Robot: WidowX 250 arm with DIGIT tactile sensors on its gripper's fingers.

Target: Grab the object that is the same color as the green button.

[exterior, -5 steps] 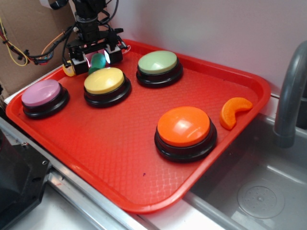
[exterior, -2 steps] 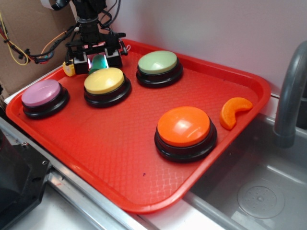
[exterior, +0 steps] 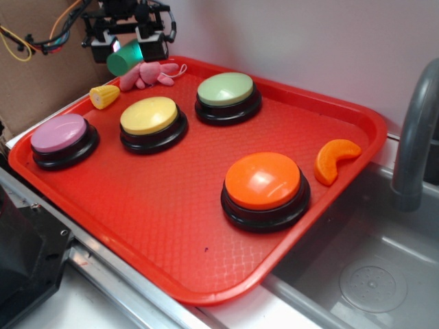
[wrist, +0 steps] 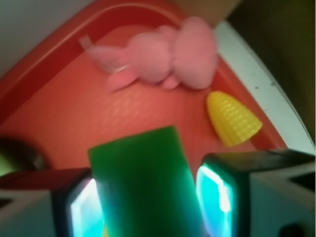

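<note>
Gripping the green cylinder [exterior: 123,60], end effector [exterior: 127,49] above red tray [exterior: 171,226] with green button [exterior: 226,89], bunny [exterior: 147,74], corn [exterior: 104,96].

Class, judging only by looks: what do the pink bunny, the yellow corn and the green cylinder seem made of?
Pink bunny: soft plush fabric, fuzzy outline. Yellow corn: likely moulded plastic, ridged kernels, dull sheen. Green cylinder, held in the gripper: smooth, matte, probably plastic or painted wood.

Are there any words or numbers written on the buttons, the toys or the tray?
None: no letters, numbers or signs show in either view.
The green button, the other buttons, the red tray, and the green cylinder held between the fingers are all plain.
The wrist view is blurry, but nothing looks printed there.
</note>
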